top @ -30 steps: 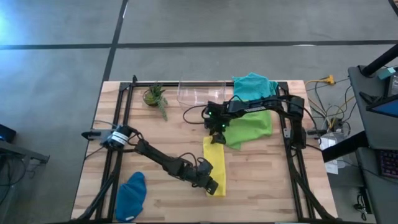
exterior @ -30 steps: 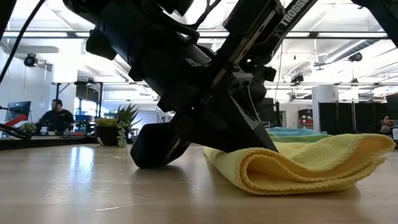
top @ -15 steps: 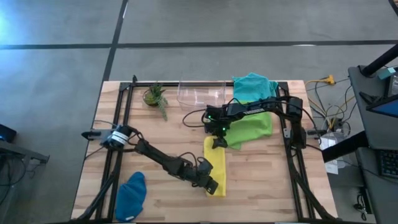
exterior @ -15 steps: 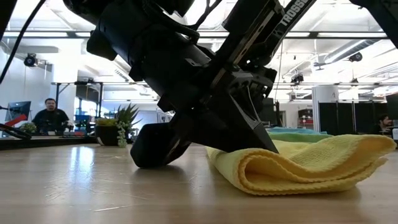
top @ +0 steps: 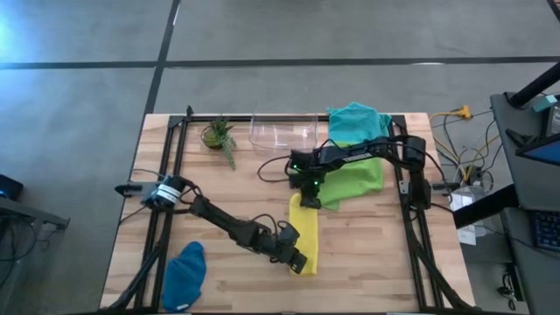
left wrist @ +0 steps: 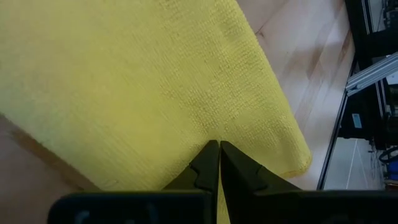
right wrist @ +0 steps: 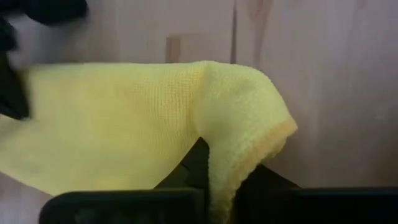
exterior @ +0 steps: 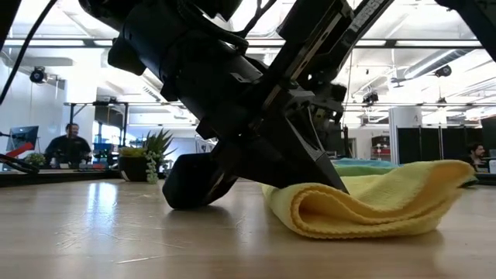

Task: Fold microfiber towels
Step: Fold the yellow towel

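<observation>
Yellow towel (top: 304, 229): folded strip lying mid-tabletop (top: 367, 254), both arms on it
Left gripper (top: 300, 260): fingers pinched tight on the near end
Right gripper (top: 306, 199): fingers clamped on the far end's edge
Other towels: lime (top: 354, 179) and teal (top: 357, 120) far right, blue (top: 185, 274) near left

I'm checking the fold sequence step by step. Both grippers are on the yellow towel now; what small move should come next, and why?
Probably the right gripper should lift the far end of the yellow towel and carry it toward the left gripper. Both are shut on the towel, one at each end, and it still lies as a long strip, so the near end is anchored.
</observation>
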Robot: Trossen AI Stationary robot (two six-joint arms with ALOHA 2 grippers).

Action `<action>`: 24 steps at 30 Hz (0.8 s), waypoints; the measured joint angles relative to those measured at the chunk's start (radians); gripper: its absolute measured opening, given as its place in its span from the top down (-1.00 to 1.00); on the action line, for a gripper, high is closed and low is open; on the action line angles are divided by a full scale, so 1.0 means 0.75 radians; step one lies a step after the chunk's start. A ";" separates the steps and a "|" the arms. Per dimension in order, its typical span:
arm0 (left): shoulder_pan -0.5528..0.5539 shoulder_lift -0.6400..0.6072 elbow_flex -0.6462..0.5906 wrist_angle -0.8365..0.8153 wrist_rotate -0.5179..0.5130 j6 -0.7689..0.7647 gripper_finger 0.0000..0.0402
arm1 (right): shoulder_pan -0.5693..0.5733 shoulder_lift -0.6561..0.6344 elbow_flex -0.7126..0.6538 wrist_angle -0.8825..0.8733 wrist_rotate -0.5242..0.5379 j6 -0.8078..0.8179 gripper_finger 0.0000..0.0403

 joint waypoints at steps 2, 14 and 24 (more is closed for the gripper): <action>0.000 0.000 0.000 -0.001 0.000 0.000 1.00 | 0.010 -0.045 0.001 -0.014 0.090 -0.020 0.93; 0.018 -0.033 -0.016 -0.047 -0.227 0.041 1.00 | 0.059 -0.221 -0.010 -0.031 0.176 -0.030 0.94; 0.067 -0.133 -0.039 -0.026 -0.310 0.106 1.00 | 0.073 -0.215 -0.052 -0.022 0.224 -0.015 0.94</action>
